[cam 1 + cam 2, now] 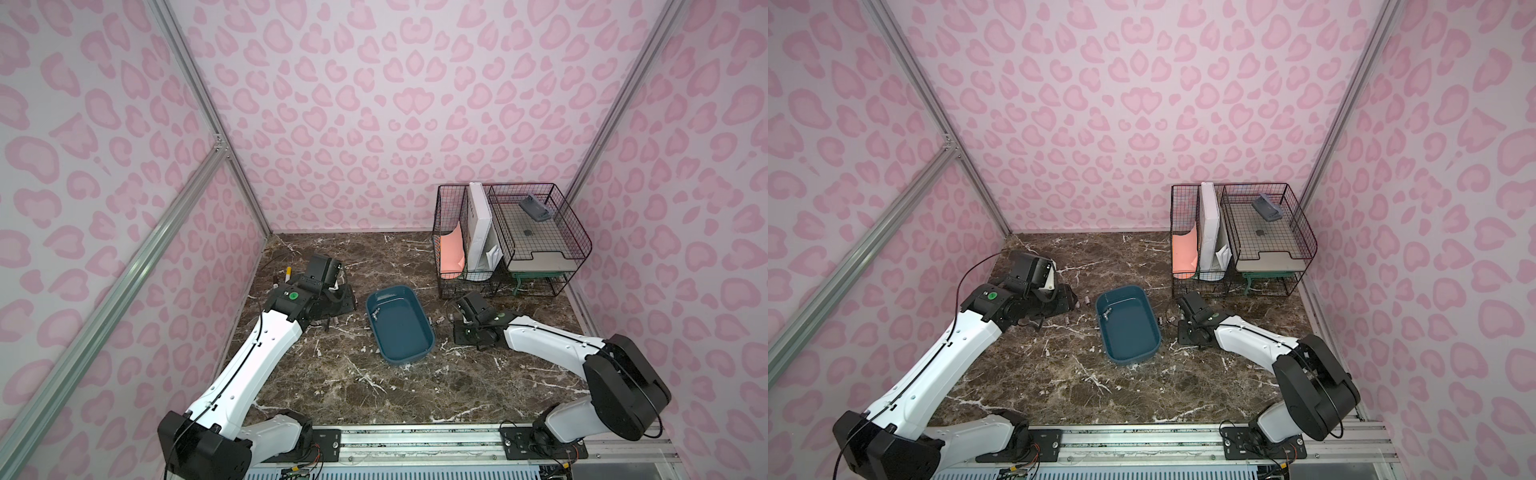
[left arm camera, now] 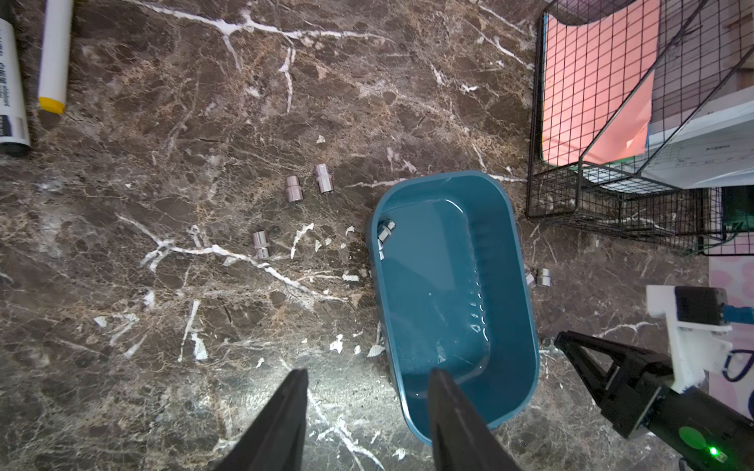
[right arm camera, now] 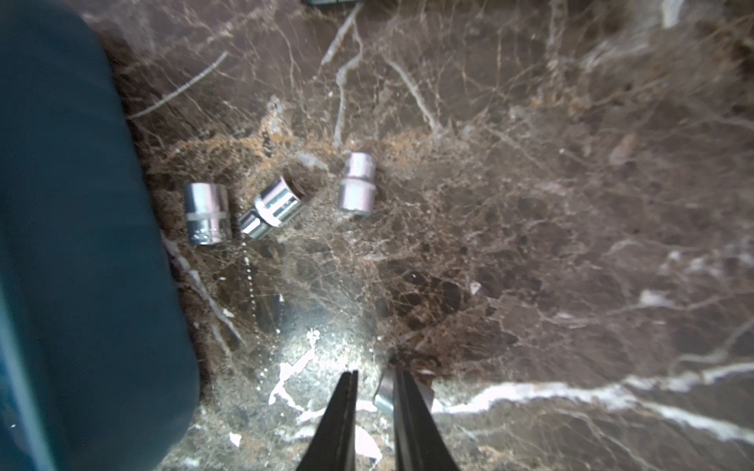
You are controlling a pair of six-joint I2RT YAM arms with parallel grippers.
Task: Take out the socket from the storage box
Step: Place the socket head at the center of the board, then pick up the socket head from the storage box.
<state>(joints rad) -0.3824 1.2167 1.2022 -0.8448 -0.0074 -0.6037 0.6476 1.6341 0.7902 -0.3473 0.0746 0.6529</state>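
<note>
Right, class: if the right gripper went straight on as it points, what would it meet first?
Probably the small socket at the right gripper's tips, then the marble tabletop. Depth is unclear. The three other sockets near the storage box lie off that line.

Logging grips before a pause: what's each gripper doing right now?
Left gripper: open, empty.
Right gripper: closed on a socket.

Marker [image 2: 10,81] print, blurred, illegible
</note>
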